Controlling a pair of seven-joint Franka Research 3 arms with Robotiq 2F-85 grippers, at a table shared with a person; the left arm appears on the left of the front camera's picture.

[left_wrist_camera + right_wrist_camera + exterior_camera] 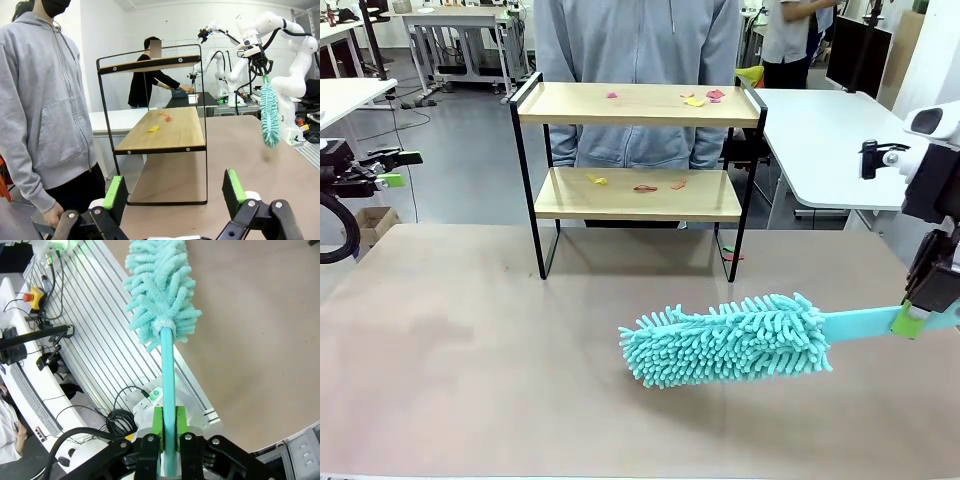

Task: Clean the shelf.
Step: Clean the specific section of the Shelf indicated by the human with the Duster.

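Your right hand [917, 318] is clamped on the teal duster [730, 340] by its handle; your left hand [398, 168] is spread wide and empty. The shelf [580, 104], at the far edge of the tabletop [470, 330], carries scraps [696, 100] on both boards, so sweeping looks unstarted.

No readable text, labels, brands or numbers in any view (any print is too small or blurred).

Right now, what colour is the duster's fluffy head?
Turquoise; the duster shows best in the front view.
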